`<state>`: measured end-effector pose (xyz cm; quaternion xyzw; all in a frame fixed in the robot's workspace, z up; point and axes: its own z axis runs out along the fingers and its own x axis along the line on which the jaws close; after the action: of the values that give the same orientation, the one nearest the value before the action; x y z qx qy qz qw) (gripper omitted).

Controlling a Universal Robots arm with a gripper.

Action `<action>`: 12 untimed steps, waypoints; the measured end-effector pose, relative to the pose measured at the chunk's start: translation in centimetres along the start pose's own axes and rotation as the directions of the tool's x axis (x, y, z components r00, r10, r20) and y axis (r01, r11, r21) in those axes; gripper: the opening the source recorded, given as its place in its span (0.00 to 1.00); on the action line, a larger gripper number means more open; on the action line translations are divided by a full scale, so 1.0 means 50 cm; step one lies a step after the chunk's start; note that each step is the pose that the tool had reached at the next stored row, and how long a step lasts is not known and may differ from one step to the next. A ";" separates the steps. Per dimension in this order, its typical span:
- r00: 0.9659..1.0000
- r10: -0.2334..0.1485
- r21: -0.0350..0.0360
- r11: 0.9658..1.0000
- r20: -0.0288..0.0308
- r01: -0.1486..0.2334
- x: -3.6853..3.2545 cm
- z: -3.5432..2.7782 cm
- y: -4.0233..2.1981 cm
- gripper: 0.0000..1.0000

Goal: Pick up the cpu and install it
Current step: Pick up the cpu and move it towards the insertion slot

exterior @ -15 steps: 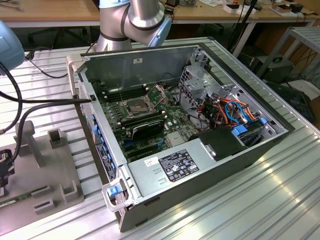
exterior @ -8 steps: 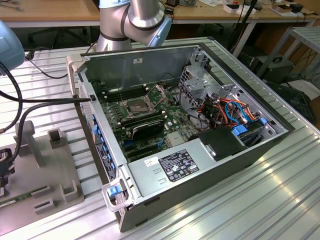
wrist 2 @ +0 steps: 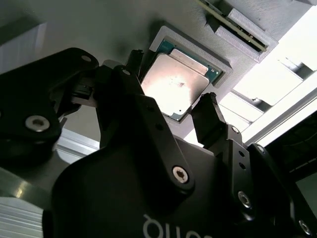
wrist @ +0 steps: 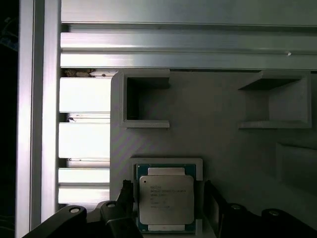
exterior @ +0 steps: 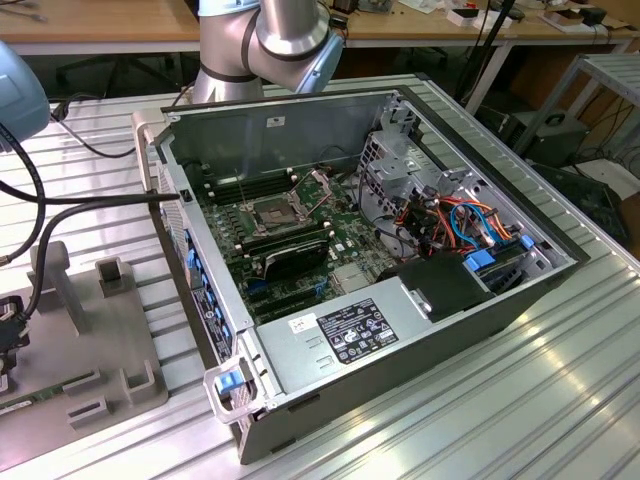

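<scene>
Silvery cpu (wrist: pixel 165 201) lies flat in its grey holder (wrist: pixel 218 114) with the open gripper (wrist 2: pixel 172 79) on both sides, so a soft, even squeeze on its edges seems best.

No print here is legible to me. Fine dark lines of text cross the cpu's (wrist: pixel 166 201) metal face. Cut-off white letters mark my gripper's (wrist 2: pixel 172 78) black body. A densely printed label (exterior: pixel 356 330) sits on the power supply (exterior: pixel 300 372).
</scene>
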<state>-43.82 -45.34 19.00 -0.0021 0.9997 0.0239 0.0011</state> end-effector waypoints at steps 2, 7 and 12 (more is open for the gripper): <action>1.000 0.000 0.000 1.000 0.000 0.000 0.000 0.001 0.000 0.68; 1.000 0.001 0.000 1.000 0.000 -0.001 0.001 0.002 0.002 0.68; 1.000 0.001 0.000 1.000 0.000 -0.001 0.005 0.002 0.004 0.68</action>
<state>-44.09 -45.15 18.90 -0.0017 0.9997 0.0239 0.0013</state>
